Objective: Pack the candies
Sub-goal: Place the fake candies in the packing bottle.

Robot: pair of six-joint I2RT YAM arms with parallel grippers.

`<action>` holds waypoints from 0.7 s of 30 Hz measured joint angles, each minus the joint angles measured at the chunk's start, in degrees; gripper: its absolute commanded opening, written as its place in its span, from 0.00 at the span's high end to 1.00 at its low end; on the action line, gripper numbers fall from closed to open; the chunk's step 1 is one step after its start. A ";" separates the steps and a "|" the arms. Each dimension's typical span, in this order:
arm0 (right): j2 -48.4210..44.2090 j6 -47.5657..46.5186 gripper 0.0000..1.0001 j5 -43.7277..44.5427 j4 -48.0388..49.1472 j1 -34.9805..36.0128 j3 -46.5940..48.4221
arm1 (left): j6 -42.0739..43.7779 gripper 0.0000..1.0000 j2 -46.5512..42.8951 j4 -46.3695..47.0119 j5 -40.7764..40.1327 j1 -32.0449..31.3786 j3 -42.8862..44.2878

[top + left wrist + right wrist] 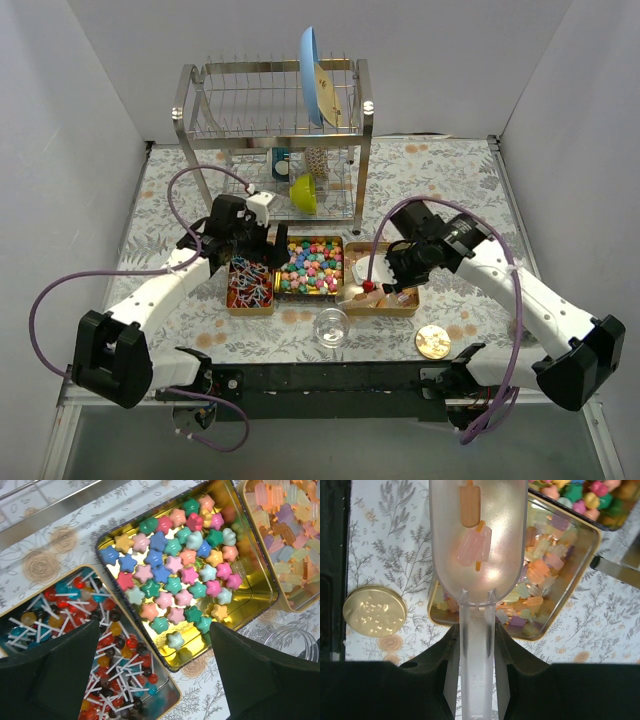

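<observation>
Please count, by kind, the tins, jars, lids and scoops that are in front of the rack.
Tins: 3 (lollipop tin, star-candy tin, pastel-candy tin)
Glass jar: 1
Gold lid: 1
Scoop: 1
Total: 6

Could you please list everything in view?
Tins: three, gold, mid-table.
Lollipops: many, mixed colours, left tin.
Star candies: many, multicoloured, middle tin.
Popsicle candies: many, pastel, right tin; a few in scoop.
Scoop: one, clear, over right tin.
Jar: one, clear, in front of tins.
Lid: one, gold, right of jar.
Dish rack: one, metal, back of table.
Plates: two, one blue, one yellow-tan, upright in rack top.
Bowl: one, green, rack's lower shelf.
Left gripper: one, black, open above tins.
Right gripper: one, black, shut on scoop.
</observation>
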 measured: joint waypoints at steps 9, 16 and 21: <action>8.87 4.26 0.99 9.44 -4.57 10.16 4.11 | 1.22 0.02 -6.38 0.04 0.48 5.11 -4.33; 13.33 7.65 0.99 16.81 -6.21 18.32 8.20 | 1.92 0.02 -9.22 0.09 -0.13 7.74 -5.18; 16.44 9.16 0.99 22.99 -7.93 24.50 8.68 | 1.92 0.02 -10.62 0.09 -0.13 8.68 -5.18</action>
